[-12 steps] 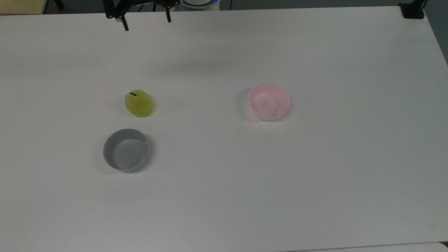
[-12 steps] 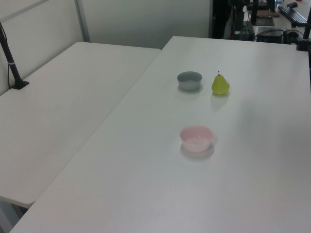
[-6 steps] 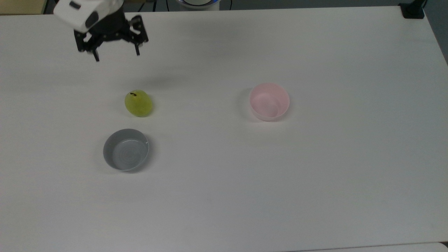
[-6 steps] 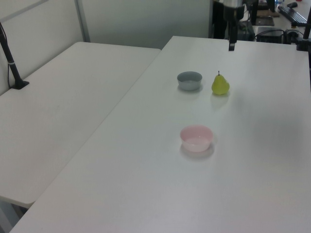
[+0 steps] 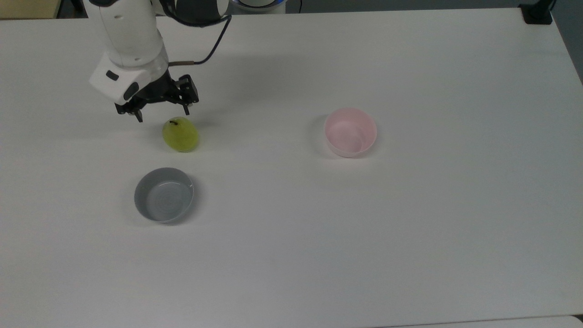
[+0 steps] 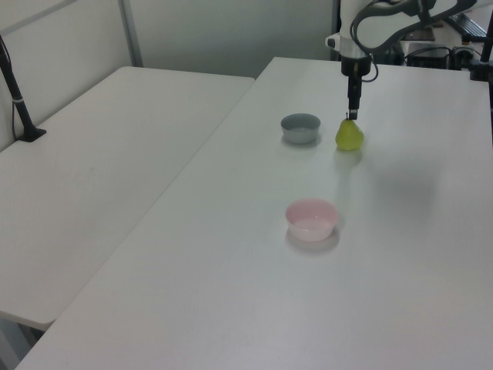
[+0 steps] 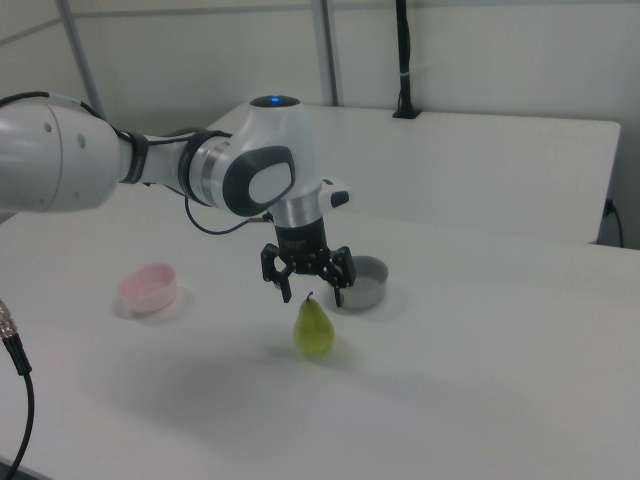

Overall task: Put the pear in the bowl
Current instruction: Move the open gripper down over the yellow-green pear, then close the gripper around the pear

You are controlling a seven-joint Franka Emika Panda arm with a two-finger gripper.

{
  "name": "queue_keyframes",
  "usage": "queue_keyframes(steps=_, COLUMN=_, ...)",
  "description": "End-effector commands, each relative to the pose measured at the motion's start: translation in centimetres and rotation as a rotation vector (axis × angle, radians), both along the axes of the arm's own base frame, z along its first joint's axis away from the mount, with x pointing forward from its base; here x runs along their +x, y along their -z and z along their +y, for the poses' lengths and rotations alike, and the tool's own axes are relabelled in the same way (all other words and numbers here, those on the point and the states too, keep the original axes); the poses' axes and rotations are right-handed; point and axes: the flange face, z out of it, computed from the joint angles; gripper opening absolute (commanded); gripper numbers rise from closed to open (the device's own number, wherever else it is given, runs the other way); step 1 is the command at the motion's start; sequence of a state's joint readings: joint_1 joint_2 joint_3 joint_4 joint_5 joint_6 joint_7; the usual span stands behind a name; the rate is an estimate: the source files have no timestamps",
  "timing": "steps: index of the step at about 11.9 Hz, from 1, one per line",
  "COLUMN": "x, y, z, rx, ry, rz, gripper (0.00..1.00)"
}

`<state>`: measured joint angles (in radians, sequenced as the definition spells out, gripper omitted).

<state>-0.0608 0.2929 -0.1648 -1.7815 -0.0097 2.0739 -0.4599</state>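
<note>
Directly under end effector [image 7: 312,295]: pear [image 7: 314,328].

Even soft overhead light, faint shadows (slight haze), no glare

Grey bowl [image 5: 164,195]: you see it standing upright on the worktop, round, with a pale glossy inside, near the top view's lower left.
Worktop [image 5: 410,228]: you have a wide white surface, bare over most of the top view's right half.
Second table [image 6: 100,177]: in the left view you find another white table butted against the worktop along the left view's left.
Black post [image 6: 15,92]: you see it clamped at the second table's far edge, with a cable running up it.
Black clamp [image 5: 537,13]: it sits at the worktop's corner at the top view's upper right.
Wall panels [image 7: 480,50]: you see pale partitions behind the tables.
</note>
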Motion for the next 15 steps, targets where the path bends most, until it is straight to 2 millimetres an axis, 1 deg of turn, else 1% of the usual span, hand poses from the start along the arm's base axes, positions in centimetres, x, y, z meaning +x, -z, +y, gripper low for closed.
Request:
queue_keyframes(steps=1, x=0.7, y=2.3, z=0.8, rx=0.024, ry=0.061, rz=-0.031, gripper=1.00)
queue_keyframes(steps=3, x=1.0, y=3.4, z=1.3, rx=0.025, ry=0.069, rz=-0.030, gripper=1.00)
queue_keyframes(steps=5, x=0.6, y=4.4, z=1.5, rx=0.026, ry=0.063, rz=-0.009, gripper=1.00)
queue_keyframes(steps=6, x=0.3, y=4.9, z=1.5, rx=0.024, ry=0.049, rz=0.003, gripper=0.95)
queue_keyframes(steps=7, x=0.0, y=5.5, z=1.5, rx=0.025, ry=0.047, rz=0.017, gripper=0.71)
queue_keyframes(steps=8, x=0.0, y=5.4, z=1.5, rx=0.025, ry=0.047, rz=0.016, gripper=0.44)
queue_keyframes(steps=9, x=0.0, y=5.4, z=1.4, rx=0.026, ry=0.049, rz=0.015, gripper=0.22)
queue_keyframes(steps=10, x=0.0, y=5.4, z=1.5, rx=0.027, ry=0.048, rz=0.015, gripper=0.06)
queue_keyframes(steps=11, x=0.0, y=5.1, z=1.5, rx=0.027, ry=0.048, rz=0.015, gripper=0.01)
queue_keyframes(steps=12, x=-0.1, y=4.7, z=1.6, rx=0.028, ry=0.050, rz=0.014, gripper=0.00)
queue_keyframes(steps=14, x=-0.4, y=2.1, z=1.7, rx=0.032, ry=0.057, rz=0.007, gripper=0.00)
queue_keyframes(steps=15, x=-0.5, y=0.4, z=2.1, rx=0.034, ry=0.055, rz=-0.006, gripper=0.00)
